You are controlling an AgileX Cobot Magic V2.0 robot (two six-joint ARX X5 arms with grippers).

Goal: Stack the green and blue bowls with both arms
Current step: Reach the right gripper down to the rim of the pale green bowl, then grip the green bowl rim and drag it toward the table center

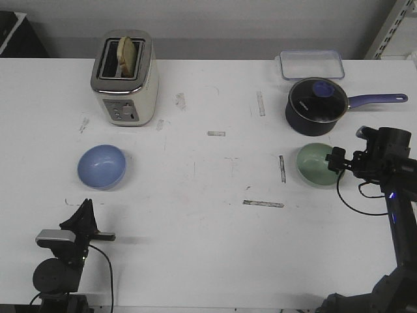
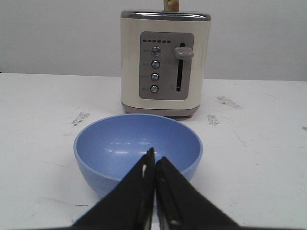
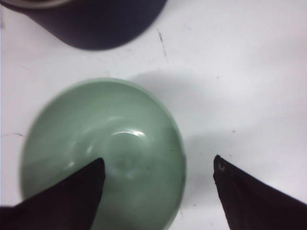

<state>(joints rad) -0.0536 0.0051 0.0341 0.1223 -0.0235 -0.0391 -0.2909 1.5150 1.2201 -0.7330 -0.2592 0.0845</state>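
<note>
Left gripper (image 2: 154, 160): closest thing to the front camera, fingers pressed together, holding nothing, low at the near table edge.
Blue bowl (image 1: 101, 165): sits upright, mouth up, just ahead of the left gripper's tips; round, so no real long axis.
Right gripper (image 3: 158, 165): spread wide, one finger (image 3: 72, 191) over the green bowl's inside, the other out past its rim.
Green bowl (image 1: 316, 163): upright too, open side up, right at the right gripper's tips.
Wrist-only stuff: left wrist cam shows the toaster (image 2: 165, 62) front with its buttons and lever straight beyond the blue bowl.
Saucepan (image 1: 317, 106): just beyond the green bowl, handle pointing sideways.
Table (image 1: 208, 228): white, scuffed, bits of tape; grey wall behind.
</note>
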